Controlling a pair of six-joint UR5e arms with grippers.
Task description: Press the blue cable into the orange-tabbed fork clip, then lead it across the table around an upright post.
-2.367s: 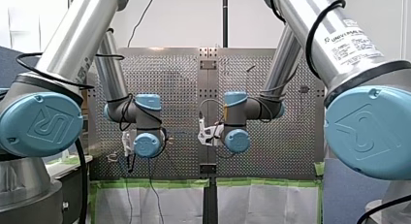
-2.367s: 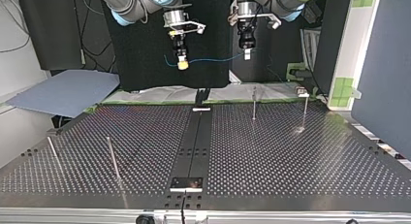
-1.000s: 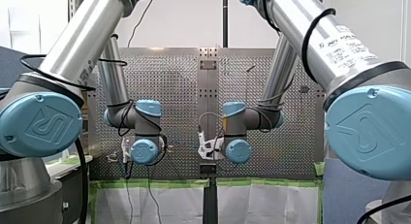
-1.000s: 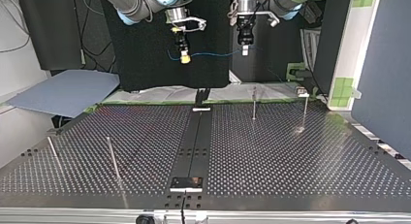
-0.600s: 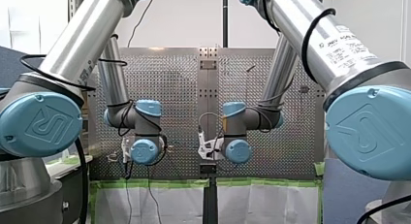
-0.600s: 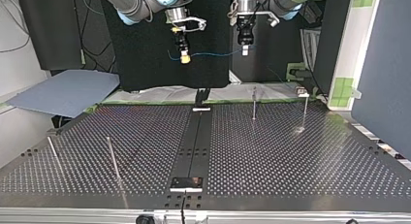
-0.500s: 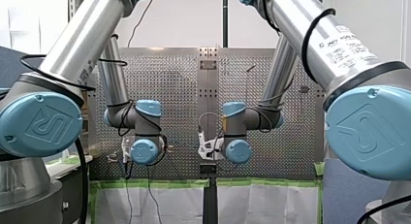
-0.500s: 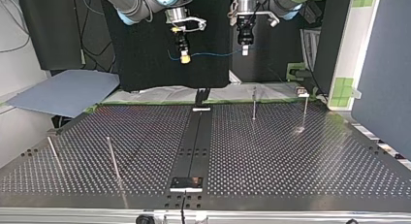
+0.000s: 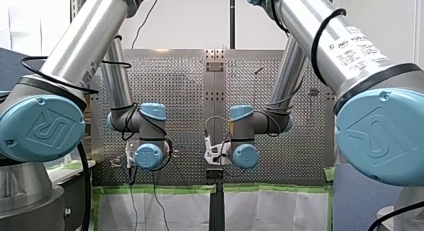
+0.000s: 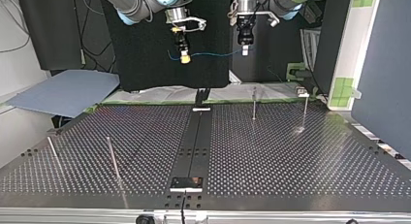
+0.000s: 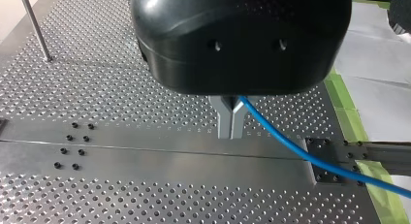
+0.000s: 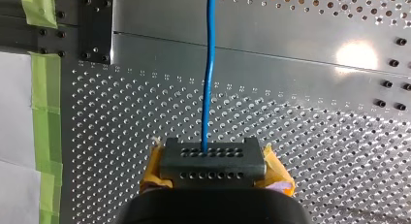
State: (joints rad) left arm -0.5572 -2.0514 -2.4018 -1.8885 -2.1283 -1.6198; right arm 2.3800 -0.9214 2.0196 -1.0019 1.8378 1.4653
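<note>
Top view: the blue cable [image 10: 213, 53] is held aloft over the tabletop's [image 10: 291, 156] far edge, pinched in my closed left claw [image 10: 245, 51] and right claw [image 10: 184, 59], raised slightly then unmoved, so clipping is judged pending.

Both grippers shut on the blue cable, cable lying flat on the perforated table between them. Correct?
No. Both my left gripper and my right gripper are shut on the blue cable, but it does not lie on the perforated table: the top view shows it strung in the air between them, clear of the surface.
</note>
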